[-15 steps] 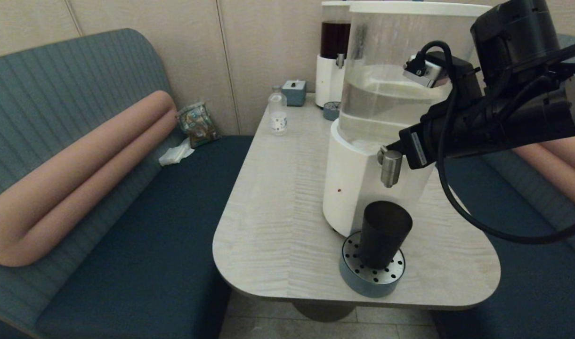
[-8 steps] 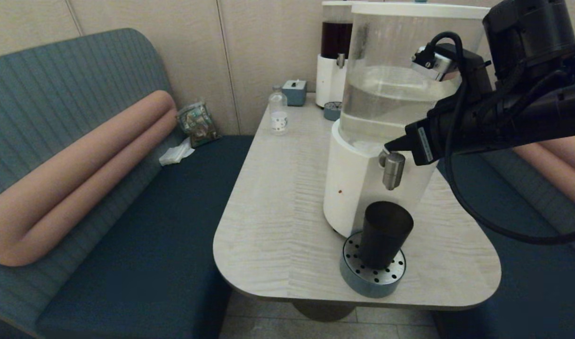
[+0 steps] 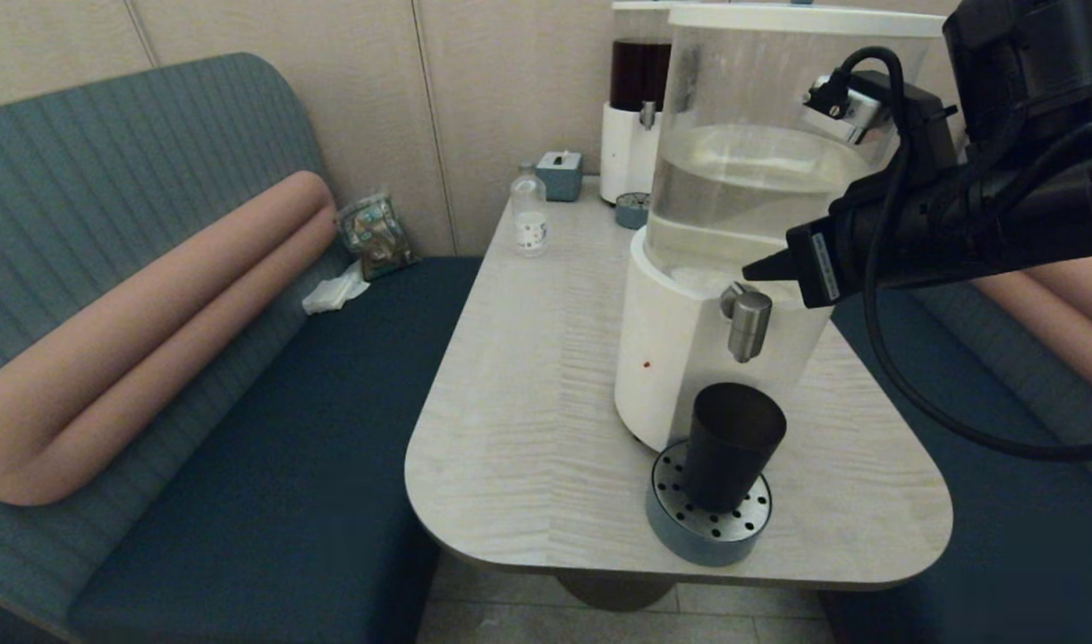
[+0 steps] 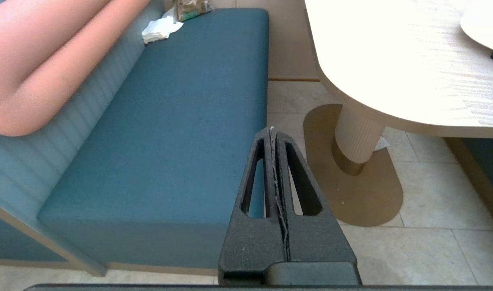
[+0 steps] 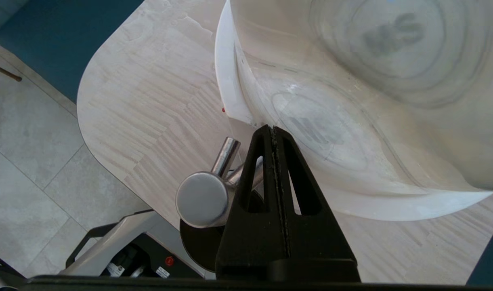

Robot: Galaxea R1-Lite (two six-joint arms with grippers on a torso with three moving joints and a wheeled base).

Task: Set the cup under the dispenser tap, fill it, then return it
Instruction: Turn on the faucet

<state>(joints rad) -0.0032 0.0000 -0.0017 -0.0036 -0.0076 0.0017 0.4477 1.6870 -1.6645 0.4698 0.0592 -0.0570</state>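
The cup (image 3: 730, 445) stood upright on the round perforated drip tray (image 3: 708, 519) near the table's (image 3: 528, 394) front edge, directly beneath the dispenser tap (image 3: 748, 322), so the placing step looked done and the filling step was in hand. The right gripper (image 3: 753, 268) hovered just above and beside the tap's top, its 2 fingers pressed together and holding nothing. No stream showed from the tap, and the cup's inside was too dark to tell whether any liquid was in it. The next move probably called for pressing or pushing the tap with the closed fingertips, then waiting before lifting the cup away. The large dispenser's clear tank (image 3: 760, 170) held pale liquid to roughly half its height. The left gripper (image 4: 275, 139) hung parked off the table over the bench seat (image 4: 181, 121), fingers closed and empty
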